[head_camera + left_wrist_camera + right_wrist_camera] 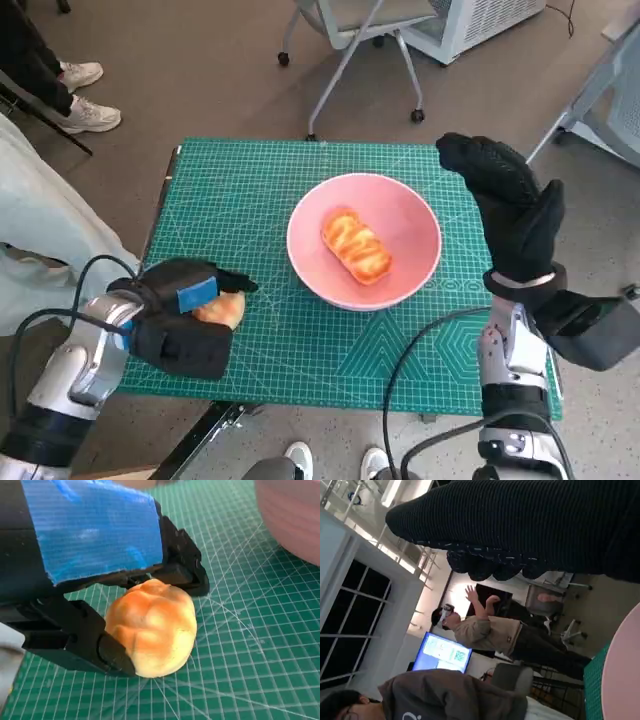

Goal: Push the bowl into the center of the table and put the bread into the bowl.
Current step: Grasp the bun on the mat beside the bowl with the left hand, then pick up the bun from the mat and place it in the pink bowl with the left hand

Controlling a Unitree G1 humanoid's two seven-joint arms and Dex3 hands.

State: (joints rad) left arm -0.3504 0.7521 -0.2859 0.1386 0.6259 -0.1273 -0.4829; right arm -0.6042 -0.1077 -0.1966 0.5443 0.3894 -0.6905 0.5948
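Observation:
A pink bowl (364,240) sits near the middle of the green cutting mat (260,190), with one golden bread roll (356,245) lying inside it. A second, rounder bread roll (152,626) lies on the mat near the front left corner, and my left hand (180,310) grips it between black fingers (75,635). In the head view this roll (222,308) peeks out from under the hand. My right hand (510,200) is raised beside the bowl's right rim, fingers extended, holding nothing. The bowl's edge (625,680) shows in the right wrist view.
An office chair (350,40) stands beyond the table's far edge. A person's legs and white shoes (85,95) are at the far left. Two people (485,630) show in the right wrist view, one with raised hands. Cables hang by my forearms.

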